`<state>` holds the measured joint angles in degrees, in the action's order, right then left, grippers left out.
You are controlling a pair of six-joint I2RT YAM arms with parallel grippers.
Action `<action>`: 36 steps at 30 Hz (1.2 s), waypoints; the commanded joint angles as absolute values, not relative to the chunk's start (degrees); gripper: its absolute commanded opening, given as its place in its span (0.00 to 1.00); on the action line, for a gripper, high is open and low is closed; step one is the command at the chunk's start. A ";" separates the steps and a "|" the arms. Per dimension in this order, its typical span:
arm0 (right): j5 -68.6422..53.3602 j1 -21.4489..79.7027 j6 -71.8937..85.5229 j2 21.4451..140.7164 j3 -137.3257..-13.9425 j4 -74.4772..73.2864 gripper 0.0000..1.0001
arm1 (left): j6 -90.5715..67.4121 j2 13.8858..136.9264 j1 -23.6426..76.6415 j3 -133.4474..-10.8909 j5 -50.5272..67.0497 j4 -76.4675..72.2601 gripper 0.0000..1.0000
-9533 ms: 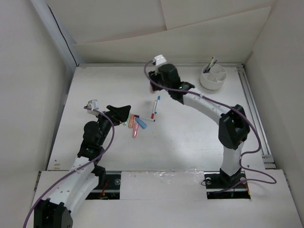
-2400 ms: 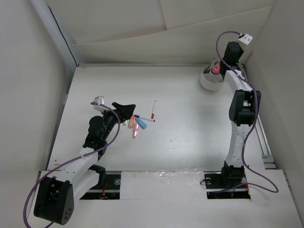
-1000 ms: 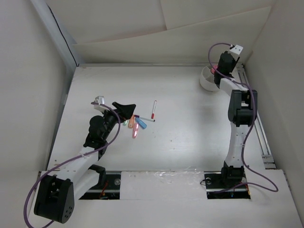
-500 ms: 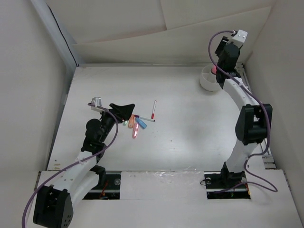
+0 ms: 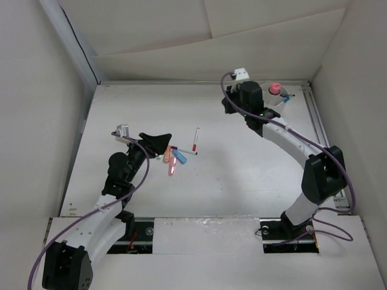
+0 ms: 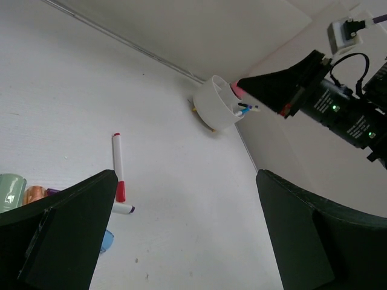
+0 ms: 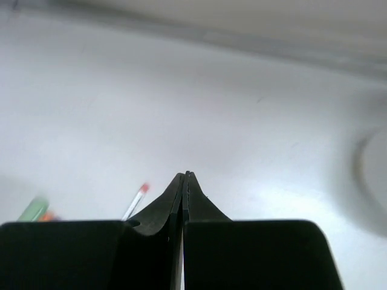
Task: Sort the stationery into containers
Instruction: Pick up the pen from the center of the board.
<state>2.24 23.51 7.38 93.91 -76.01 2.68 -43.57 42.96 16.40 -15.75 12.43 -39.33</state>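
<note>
We start with the table [image 5: 242, 181], which carries everything. At its far right stands the white cup [image 6: 214, 110], with the pink bottle [image 5: 274, 89] already upright in it. The right tool [image 7: 184, 175] hangs just left of the cup, clenched on nothing, its jaws pressed flat together. The left tool [image 6: 186, 176] hovers released, jaws wide, at the left edge of the loose pile. The red-capped pen [image 5: 196, 139] lies between the two tools, toward the near left of the right one, its long axis running near to far with a slight tilt. The highlighters [image 5: 170, 156] are bunched just beside the left tool, which we judge the nearer arm for them.
</note>
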 commanded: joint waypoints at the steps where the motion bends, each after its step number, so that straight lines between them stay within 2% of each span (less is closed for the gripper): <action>1: 0.52 28.29 8.61 94.21 -75.50 -7.00 0.00 | -43.68 41.75 16.44 -16.00 13.45 -40.52 1.00; 3: 0.88 30.93 9.14 95.44 -74.89 -8.43 0.05 | -43.68 41.75 16.44 -16.00 13.45 -40.52 1.00; 4: 0.88 31.72 10.45 97.19 -74.88 -10.70 0.15 | -43.68 41.75 16.44 -16.00 13.45 -40.52 1.00; 7: 3.77 34.80 11.77 101.05 -75.40 -12.30 0.34 | -43.68 41.22 16.44 -16.00 13.45 -40.52 1.00; 8: 4.65 35.50 11.78 102.12 -75.41 -13.52 0.44 | -43.68 41.22 16.44 -16.00 13.45 -40.52 1.00; 10: 5.45 36.65 12.91 104.14 -76.64 -14.06 0.48 | -43.68 40.70 16.44 -16.00 13.45 -39.99 1.00; 21: 5.54 37.35 16.87 115.39 -84.01 -12.30 0.48 | -43.68 40.17 16.44 -16.00 13.45 -39.46 1.00; 36: 7.91 37.35 18.46 123.57 -93.60 -13.00 0.50 | -43.68 40.17 16.44 -16.00 13.45 -39.46 1.00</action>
<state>6.35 37.21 17.43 122.10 -89.82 -13.37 -43.59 41.04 16.40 -15.75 12.49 -37.82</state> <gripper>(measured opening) 0.503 0.997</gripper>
